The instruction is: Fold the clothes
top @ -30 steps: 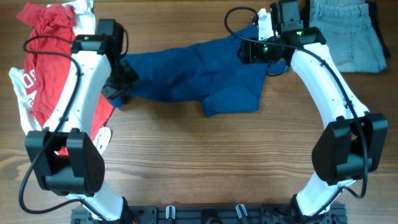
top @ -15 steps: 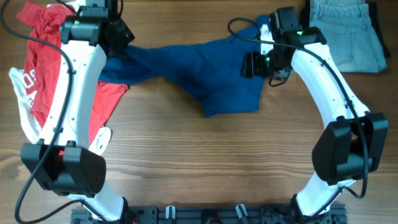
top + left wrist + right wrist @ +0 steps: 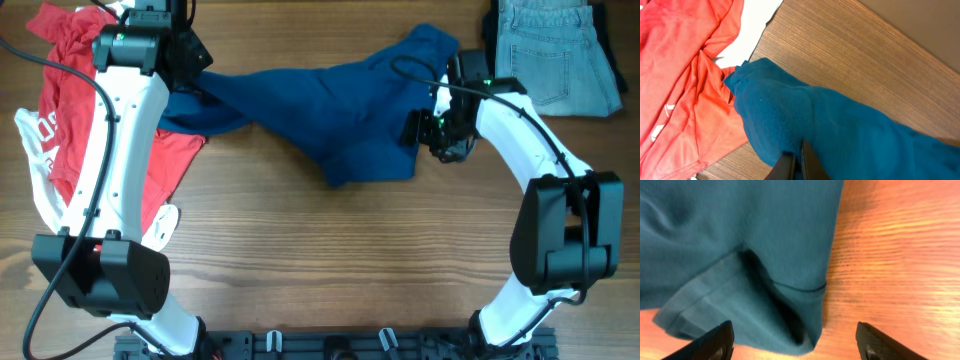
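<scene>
A blue shirt (image 3: 330, 105) lies crumpled across the back middle of the wooden table. My left gripper (image 3: 190, 75) is shut on the shirt's left end, and the left wrist view shows the closed fingers (image 3: 796, 165) pinching blue cloth (image 3: 840, 130). My right gripper (image 3: 432, 130) is open at the shirt's right edge, holding nothing. In the right wrist view its fingers (image 3: 795, 340) are spread wide over a blue hem (image 3: 765, 270) and bare wood.
A red and white garment (image 3: 70, 110) lies heaped at the left, under my left arm, and shows in the left wrist view (image 3: 680, 75). Folded light-blue jeans (image 3: 555, 55) sit at the back right corner.
My left gripper has pulled the shirt's left end up and back toward the far left. My right gripper let go of the shirt's top right and moved down to its right edge, now open.
</scene>
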